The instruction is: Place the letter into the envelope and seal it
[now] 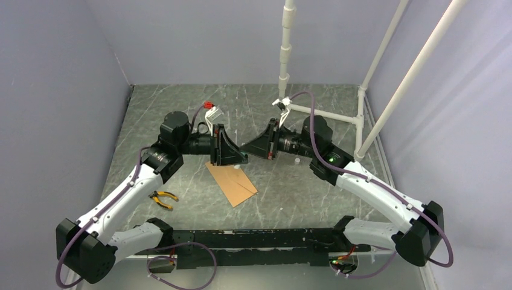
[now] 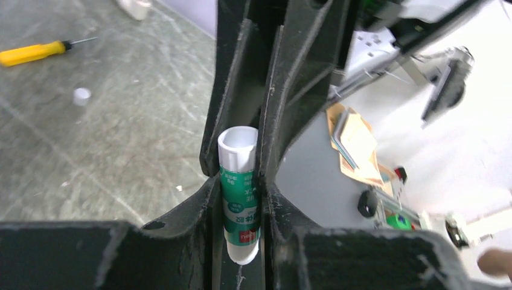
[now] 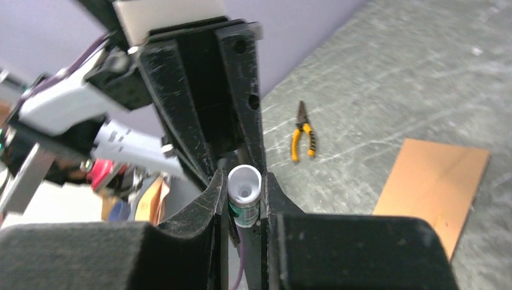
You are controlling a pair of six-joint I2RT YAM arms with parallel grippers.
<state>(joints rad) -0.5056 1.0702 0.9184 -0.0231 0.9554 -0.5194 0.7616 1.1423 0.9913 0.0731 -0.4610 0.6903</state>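
A green-labelled glue stick (image 2: 241,205) with white ends is held in the air between my two grippers. My left gripper (image 2: 241,181) is shut on its green body. My right gripper (image 3: 244,181) faces it nose to nose, its fingers (image 2: 284,90) pressed on both sides of the stick's white end (image 3: 244,184). From above, the two grippers meet over the table's middle (image 1: 241,154). The brown envelope (image 1: 232,183) lies flat on the table just below and nearer than them, and it also shows at the right wrist view's right edge (image 3: 435,187). The letter is out of view.
Yellow-handled pliers (image 1: 164,198) lie left of the envelope. A yellow screwdriver (image 2: 36,52) and a small white cap (image 2: 81,95) lie on the marbled table. A white pipe frame (image 1: 362,115) stands at the back right. Purple walls close in the sides.
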